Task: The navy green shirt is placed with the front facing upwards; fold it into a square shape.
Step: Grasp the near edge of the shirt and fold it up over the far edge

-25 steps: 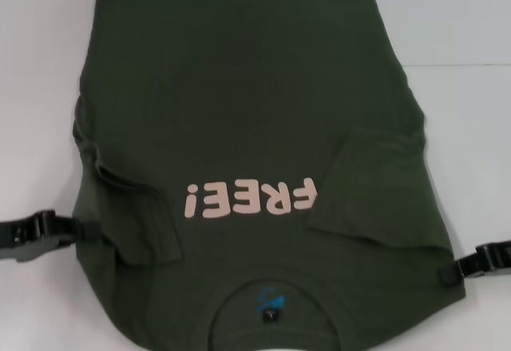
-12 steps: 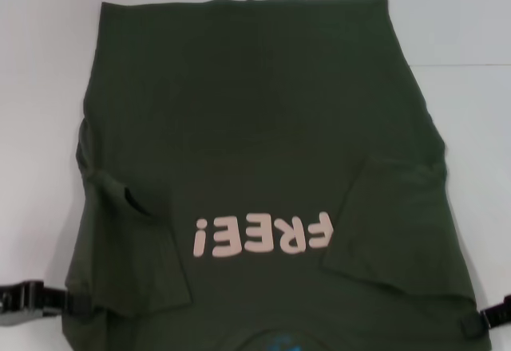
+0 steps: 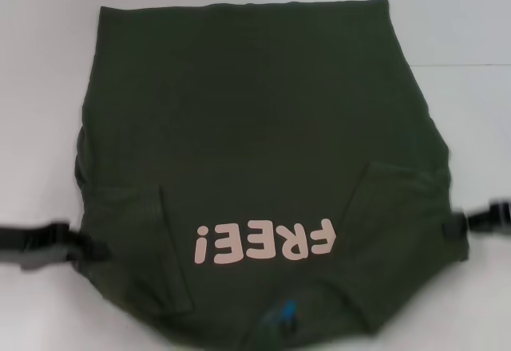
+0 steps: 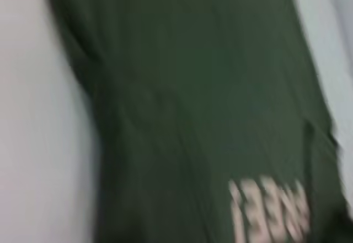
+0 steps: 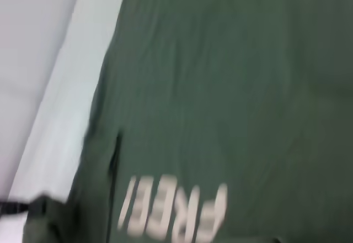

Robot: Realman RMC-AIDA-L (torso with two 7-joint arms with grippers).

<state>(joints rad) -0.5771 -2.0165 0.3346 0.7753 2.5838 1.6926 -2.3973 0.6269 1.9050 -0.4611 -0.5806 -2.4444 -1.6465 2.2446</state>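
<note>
Head view: navy green shirt [image 3: 255,167] is lying front-up on the white worktop [image 3: 48,64], filling most of the frame, collar end nearest the robot, hem at the far side. Pale pink "FREE!" lettering [image 3: 263,243] is reading upside down from this camera. A small blue-printed label [image 3: 286,315] is showing at the near edge; its text is unreadable. Both sleeves are lying folded inward over the chest, one on each side of the lettering. Left hand [image 3: 80,249] is sitting at the shirt's left edge, closed and pinching the fabric there. Right hand [image 3: 457,230] is sitting at the right edge, also closed on fabric. Left wrist view: blurred; dark green cloth is running across the frame with worktop alongside, and the pink lettering [image 4: 267,210] is showing smeared and not readable. Right wrist view: also blurred; "FREE" [image 5: 174,212] is just legible on the green cloth, worktop [image 5: 49,61] beside it, and the left hand [image 5: 22,207] is showing faintly at the far shirt edge.
</note>
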